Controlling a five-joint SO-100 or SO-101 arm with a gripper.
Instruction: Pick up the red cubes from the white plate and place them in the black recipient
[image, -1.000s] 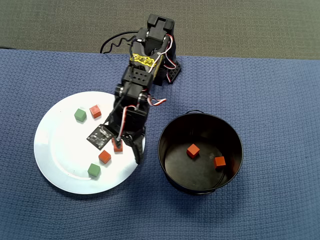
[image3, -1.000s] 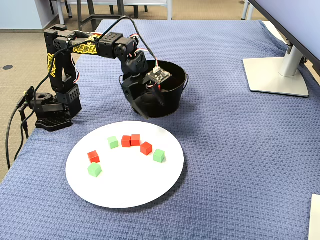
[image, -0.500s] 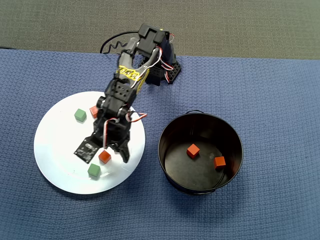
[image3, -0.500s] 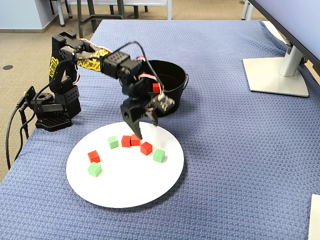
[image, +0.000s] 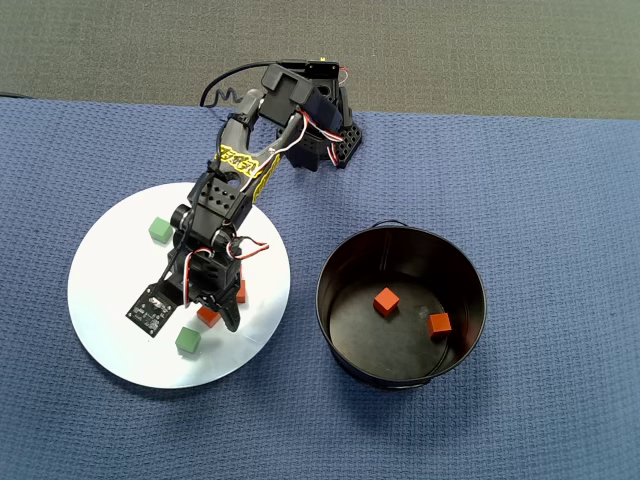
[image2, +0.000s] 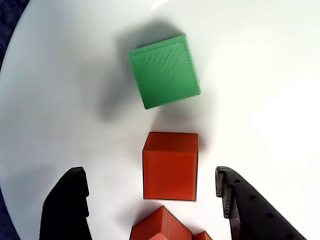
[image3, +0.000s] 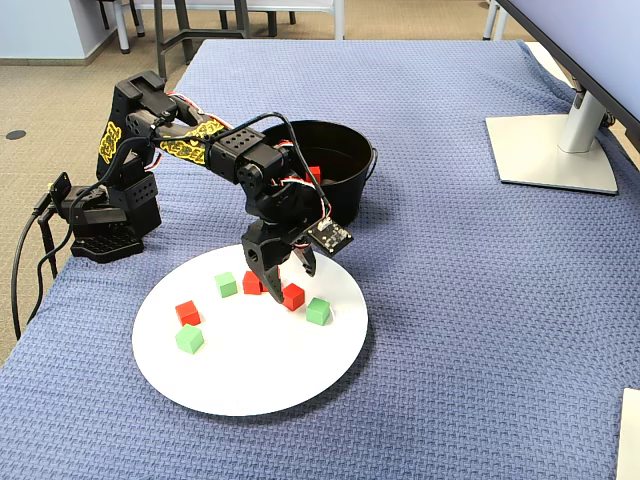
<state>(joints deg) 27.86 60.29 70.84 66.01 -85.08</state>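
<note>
From my seat I have the gripper down over the white plate, its fingers spread apart with one red cube sitting between them, untouched on either side. In the wrist view a green cube lies just beyond that red one, turned slightly askew, and the tops of two more red cubes poke in at the bottom edge, close against the one between the fingers. In the fixed view I count another red cube near the plate's left side with a green one just in front of it, and a further green cube behind them. The black recipient stands on the blue cloth surface just right of the plate in the overhead view, and it holds two red cubes on its dark floor, set apart from each other.
</note>
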